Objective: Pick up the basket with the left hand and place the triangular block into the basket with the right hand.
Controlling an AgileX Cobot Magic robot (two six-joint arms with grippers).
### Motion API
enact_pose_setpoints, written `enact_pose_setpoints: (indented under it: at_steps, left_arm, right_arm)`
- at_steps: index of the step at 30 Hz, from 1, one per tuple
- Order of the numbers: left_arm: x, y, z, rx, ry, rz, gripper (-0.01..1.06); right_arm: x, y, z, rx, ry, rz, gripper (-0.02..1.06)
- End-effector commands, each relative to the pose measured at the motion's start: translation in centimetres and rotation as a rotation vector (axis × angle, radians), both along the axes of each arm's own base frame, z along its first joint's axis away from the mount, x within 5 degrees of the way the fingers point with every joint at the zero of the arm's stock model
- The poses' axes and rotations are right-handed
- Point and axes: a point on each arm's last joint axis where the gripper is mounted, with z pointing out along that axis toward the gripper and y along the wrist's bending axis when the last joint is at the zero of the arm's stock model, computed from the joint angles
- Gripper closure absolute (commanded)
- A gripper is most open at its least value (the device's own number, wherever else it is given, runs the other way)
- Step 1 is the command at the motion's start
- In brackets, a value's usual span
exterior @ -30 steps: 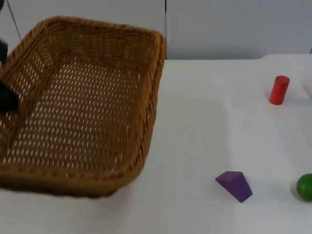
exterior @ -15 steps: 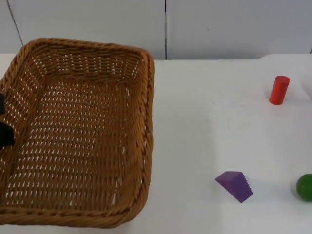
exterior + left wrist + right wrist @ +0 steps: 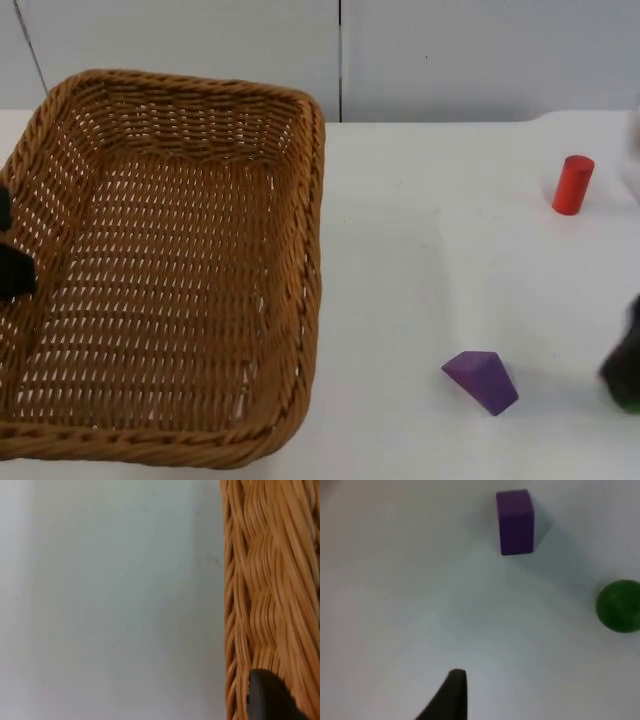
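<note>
Change: basket [image 3: 170, 265] is sitting a touch differently than half a second ago, its far rim slightly higher in the top view and the tilt from a second ago gone; a dark blur, the right gripper [image 3: 626, 365], is now coming in at the desk's right edge where the green ball was showing in full before.
Left gripper: [image 3: 12, 262] is sitting at the basket's left rim in the top view; in the left wrist view a black fingertip [image 3: 267, 697] is lying against the woven rim [image 3: 265, 595]. Looking clamped on that rim, and the basket is reading as held.
Right gripper: is hanging just over the green ball [image 3: 619, 605], near the purple block. Only one dark fingertip [image 3: 451, 695] is visible in the right wrist view, so I cannot tell whether its fingers are apart or together.
Task thing: purple triangular block [image 3: 481, 379] is lying on the white desk [image 3: 420, 250], well apart from the basket's right rim, untouched; in the right wrist view it is showing ahead of the gripper [image 3: 515, 522].
Other things: red cylinder [image 3: 572, 184] is standing upright toward the far right of the desk, apart from everything else.
Meaning: basket half is looking done, right arm is starting on the block.
Next call: right gripper needs to shift from over the ball toward the block before going down; block is not yet grasped.
Risk: ball is sitting close by and could get knocked; the block's sloped faces may slip in a pinch.
</note>
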Motion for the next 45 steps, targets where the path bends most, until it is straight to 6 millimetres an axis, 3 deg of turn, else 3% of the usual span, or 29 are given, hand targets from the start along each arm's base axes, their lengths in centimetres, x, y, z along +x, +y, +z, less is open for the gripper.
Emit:
enact_pose_setpoints:
  at_steps: [1,4,8,17,25,35,36,37,40,41,45]
  left_arm:
    - [-0.1,-0.1,0.3,-0.031,-0.005,0.006,1.05]
    - [-0.1,-0.1,0.3,-0.030,-0.003,0.003,1.05]
    - [-0.1,-0.2,0.3,-0.032,-0.001,0.000,1.05]
    - [-0.2,-0.2,0.2,-0.030,0.004,-0.011,1.05]
    - [-0.3,-0.2,0.2,-0.021,0.007,-0.024,1.05]
    - [-0.3,-0.2,0.2,-0.021,0.007,-0.024,1.05]
    - [-0.3,-0.2,0.2,-0.021,0.007,-0.024,1.05]
    - [-0.3,-0.2,0.2,-0.021,0.007,-0.024,1.05]
    - [-0.3,-0.2,0.2,-0.019,0.006,-0.021,1.05]
    - [-0.3,-0.2,0.2,-0.019,0.006,-0.021,1.05]
    - [-0.3,-0.2,0.2,-0.019,0.006,-0.021,1.05]
  right_arm:
    - [0.8,1.5,-1.5,-0.028,-0.031,-0.030,0.06]
    - [2.3,2.8,-4.2,-0.043,-0.020,-0.053,0.08]
    - [3.8,4.2,-6.3,-0.064,0.009,-0.044,0.10]
    - [8.1,7.5,-9.5,-0.127,0.005,0.012,0.12]
    - [11.0,7.1,-11.6,-0.109,0.014,-0.039,0.15]
    - [11.1,7.6,-12.8,-0.048,0.037,-0.035,0.19]
    - [11.1,7.6,-13.1,-0.049,0.042,-0.034,0.26]
    - [11.1,7.6,-13.1,-0.049,0.042,-0.034,0.26]
    - [11.0,7.5,-13.1,-0.066,0.057,-0.040,0.55]
    - [11.0,7.5,-13.1,-0.066,0.057,-0.040,0.55]
    - [10.8,7.2,-13.0,-0.093,0.077,-0.048,1.02]
